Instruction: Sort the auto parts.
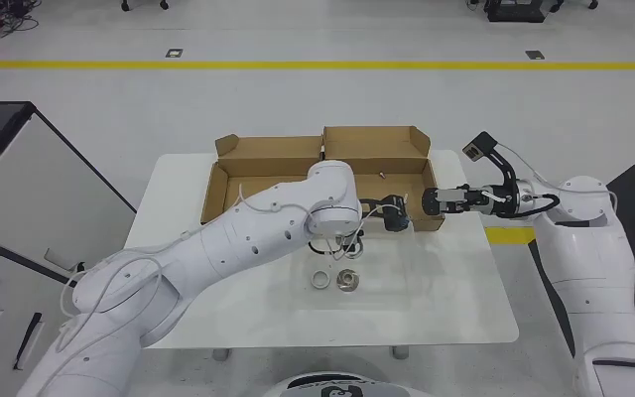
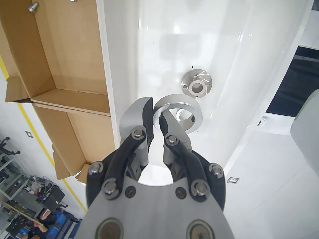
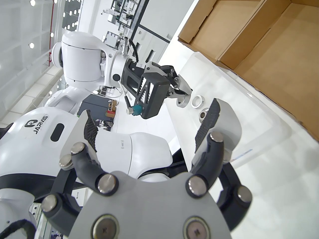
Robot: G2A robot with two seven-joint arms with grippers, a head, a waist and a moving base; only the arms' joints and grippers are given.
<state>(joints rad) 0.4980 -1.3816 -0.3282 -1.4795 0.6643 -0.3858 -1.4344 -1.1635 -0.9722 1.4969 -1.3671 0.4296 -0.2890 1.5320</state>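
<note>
My left hand (image 2: 155, 116) is clamped on the ring (image 2: 183, 99), one finger inside its bore (a thin bite), near the worktop's (image 2: 174, 38) middle. I'd hold it level and carry it slowly to the cardboard boxes (image 1: 268, 169) at 12 o'clock.

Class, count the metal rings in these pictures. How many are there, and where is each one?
2. The held ring is pinched in the left gripper, above the table. The loose ring lies on the table beside a flanged hub. Others may be hidden.
</note>
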